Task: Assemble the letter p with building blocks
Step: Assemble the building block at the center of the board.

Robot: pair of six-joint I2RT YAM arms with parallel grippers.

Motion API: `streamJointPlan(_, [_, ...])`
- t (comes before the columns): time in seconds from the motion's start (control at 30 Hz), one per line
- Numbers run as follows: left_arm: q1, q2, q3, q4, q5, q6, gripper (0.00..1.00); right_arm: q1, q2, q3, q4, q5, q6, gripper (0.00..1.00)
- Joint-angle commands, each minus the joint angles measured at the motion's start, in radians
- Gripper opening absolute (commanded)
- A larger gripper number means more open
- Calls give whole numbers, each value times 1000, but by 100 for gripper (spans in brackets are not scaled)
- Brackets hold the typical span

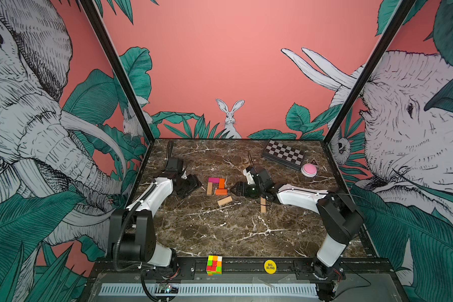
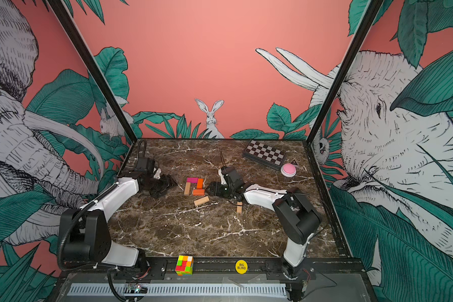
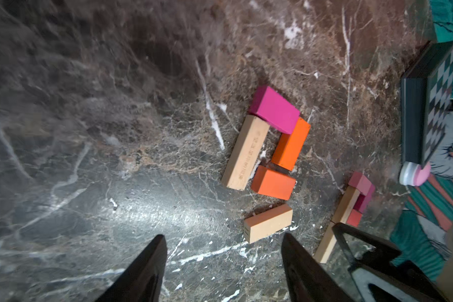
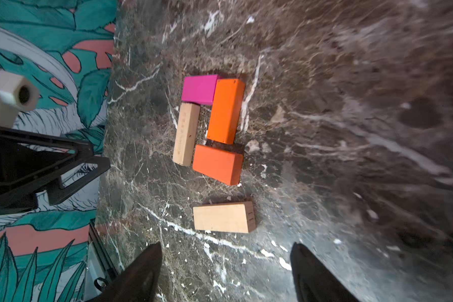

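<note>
In a top view, four blocks ring a small gap: magenta block (image 2: 192,180) at 12 o'clock, upper orange block (image 2: 199,183) at 3, lower orange block (image 2: 198,192) at 5, tan block (image 2: 187,188) at 9. Beyond them lie a loose tan block (image 2: 201,200) at 6, the left gripper (image 2: 175,184) at 9 and the right gripper (image 2: 207,188) at 3.

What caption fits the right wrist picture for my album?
Open right gripper faces a loose tan block beside a magenta, orange and tan block loop on marble table.
</note>
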Motion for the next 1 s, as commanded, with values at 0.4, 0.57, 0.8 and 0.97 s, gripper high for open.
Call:
streamJointPlan(0.4, [64,278,-27,307,259,-131,44,41,181,9,296,-18,134,57])
streamJointPlan(0.57, [65,304,-23,313,257,-125,43,41,199,22,296,-4,135,57])
streamJointPlan(0.8, [64,346,6,320,266,-113,43,38,222,48,286,0,133,57])
streamJointPlan(0.97, [64,356,16,316,268,-109,43,38,237,59,293,-3,147,57])
